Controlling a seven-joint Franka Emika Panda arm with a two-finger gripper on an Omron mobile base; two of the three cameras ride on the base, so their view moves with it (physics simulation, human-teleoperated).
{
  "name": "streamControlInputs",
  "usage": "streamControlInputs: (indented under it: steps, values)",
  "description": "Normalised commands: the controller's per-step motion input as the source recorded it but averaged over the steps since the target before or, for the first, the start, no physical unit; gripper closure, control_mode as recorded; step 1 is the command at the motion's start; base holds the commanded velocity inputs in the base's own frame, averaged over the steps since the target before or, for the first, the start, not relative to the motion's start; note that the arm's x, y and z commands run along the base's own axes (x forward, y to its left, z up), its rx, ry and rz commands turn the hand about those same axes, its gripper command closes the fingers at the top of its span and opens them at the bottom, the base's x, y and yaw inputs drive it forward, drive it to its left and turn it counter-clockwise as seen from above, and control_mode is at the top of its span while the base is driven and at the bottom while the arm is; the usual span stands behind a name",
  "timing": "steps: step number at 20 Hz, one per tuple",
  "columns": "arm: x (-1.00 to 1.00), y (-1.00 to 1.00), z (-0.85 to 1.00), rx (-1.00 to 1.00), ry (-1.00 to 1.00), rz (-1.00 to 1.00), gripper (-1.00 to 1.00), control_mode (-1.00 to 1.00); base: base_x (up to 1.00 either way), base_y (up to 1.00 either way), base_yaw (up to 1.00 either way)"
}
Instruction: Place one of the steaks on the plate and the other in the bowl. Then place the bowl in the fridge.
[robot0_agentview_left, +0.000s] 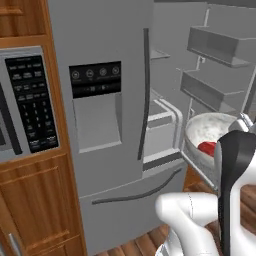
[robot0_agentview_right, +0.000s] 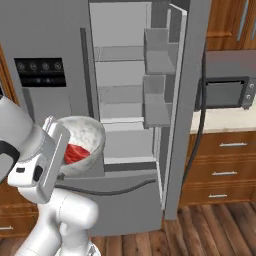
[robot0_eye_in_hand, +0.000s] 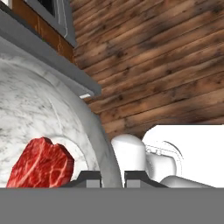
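The bowl (robot0_agentview_right: 86, 136), one steak (robot0_agentview_right: 75, 153) inside, hangs tilted in the air before the fridge (robot0_agentview_right: 125, 100)'s open right compartment, bare shelves behind it. The gripper (robot0_eye_in_hand: 113, 177) pinches its rim, one finger inside, one outside.

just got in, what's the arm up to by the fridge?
The gripper has its fingers pinched on the rim of the bowl, holding it up in front of the fridge. One steak lies inside the bowl. The fridge's right door is swung open, with the shelves showing; the bowl isn't on one yet.
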Motion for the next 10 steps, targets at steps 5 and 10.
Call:
streamControlInputs:
  steps: [5,10]
  values:
    - [0.0,0.0,0.0,0.0,0.0,0.0,1.0,1.0,0.32,0.56,-0.14]
    - [0.0,0.0,0.0,0.0,0.0,0.0,1.0,1.0,0.7,-0.02,-0.06]
